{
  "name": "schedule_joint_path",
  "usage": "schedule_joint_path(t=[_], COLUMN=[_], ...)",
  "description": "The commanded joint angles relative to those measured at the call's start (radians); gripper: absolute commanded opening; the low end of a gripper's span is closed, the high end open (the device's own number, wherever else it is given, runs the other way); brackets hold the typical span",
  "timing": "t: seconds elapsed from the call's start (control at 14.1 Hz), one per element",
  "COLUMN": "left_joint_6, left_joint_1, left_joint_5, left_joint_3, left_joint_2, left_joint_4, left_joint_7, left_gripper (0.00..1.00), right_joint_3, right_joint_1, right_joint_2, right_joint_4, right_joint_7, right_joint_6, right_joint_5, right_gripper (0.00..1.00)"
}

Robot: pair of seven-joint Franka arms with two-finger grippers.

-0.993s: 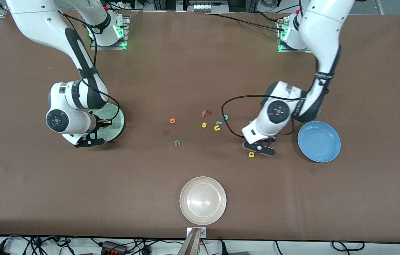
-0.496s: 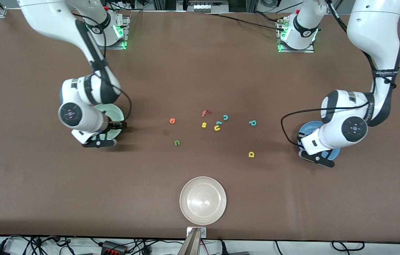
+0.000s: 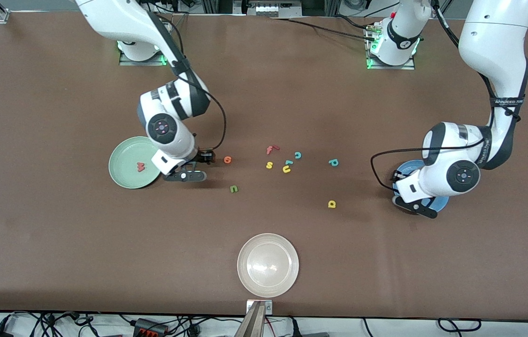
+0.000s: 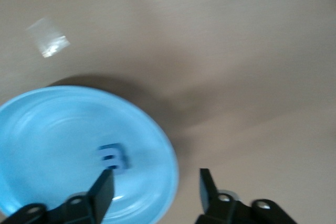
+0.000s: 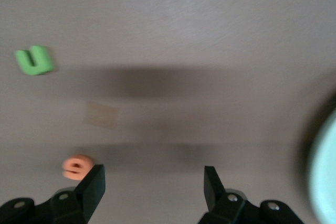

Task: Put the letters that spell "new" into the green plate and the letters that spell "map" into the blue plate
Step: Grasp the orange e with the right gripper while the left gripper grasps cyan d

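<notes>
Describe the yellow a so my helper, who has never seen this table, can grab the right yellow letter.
Start at the whitish-beige plate at the table's camera edge. Toward the left arm's end and a little farther from the camera lies the yellow a, alone on bare tabletop. The yellow s and yellow u sit farther from the camera, in a cluster.

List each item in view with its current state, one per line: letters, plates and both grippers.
red w: lying in the green plate.
blue m: lying in the blue plate.
orange e: on the table.
green n: on the table.
teal p: on the table.
yellow a: on the table.
beige plate: empty.
left gripper: open, over the blue plate's rim.
right gripper: open, empty, beside the orange e.
</notes>
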State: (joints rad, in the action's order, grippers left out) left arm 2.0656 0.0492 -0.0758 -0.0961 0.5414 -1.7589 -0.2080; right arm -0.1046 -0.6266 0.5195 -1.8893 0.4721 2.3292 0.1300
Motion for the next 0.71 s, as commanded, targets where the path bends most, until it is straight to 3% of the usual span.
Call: schedule_joint_path(t=[0.0, 0.14, 0.28, 0.43, 0.64], left_joint_6=[-0.056, -0.052, -0.039, -0.036, -0.033], left_joint_1=[0.001, 0.001, -0.002, 0.004, 0.008], left_joint_5=[-0.001, -0.001, -0.012, -0.013, -0.057], left_joint_3=[-0.088, -0.161, -0.217, -0.267, -0.338], left_joint_2=[-0.044, -0.043, -0.04, -0.04, -0.041], left_joint_4=[-0.011, -0.034, -0.056, -0.06, -0.079], left_joint_7=[0.109, 0.227, 0.343, 0.157, 0.114], left_gripper=[1.0, 1.0, 1.0, 1.0, 1.0], right_joint_3=[-0.009, -0.009, -0.009, -0.009, -0.009], right_joint_1=[-0.039, -0.076, -0.102, -0.12, -0.123], right_joint_2=[0.016, 0.048, 0.098, 0.131, 0.143], right_joint_4=[0.012, 0.05, 0.113, 0.139, 0.136], right_joint_7=[0.129, 0.202, 0.253, 0.286, 0.283], right_joint_6=[0.035, 0.035, 0.033, 0.033, 0.032], right_joint_5=[0.02, 0.02, 0.02, 0.019, 0.014], right_gripper=[0.84, 0.82, 0.72, 0.7, 0.69])
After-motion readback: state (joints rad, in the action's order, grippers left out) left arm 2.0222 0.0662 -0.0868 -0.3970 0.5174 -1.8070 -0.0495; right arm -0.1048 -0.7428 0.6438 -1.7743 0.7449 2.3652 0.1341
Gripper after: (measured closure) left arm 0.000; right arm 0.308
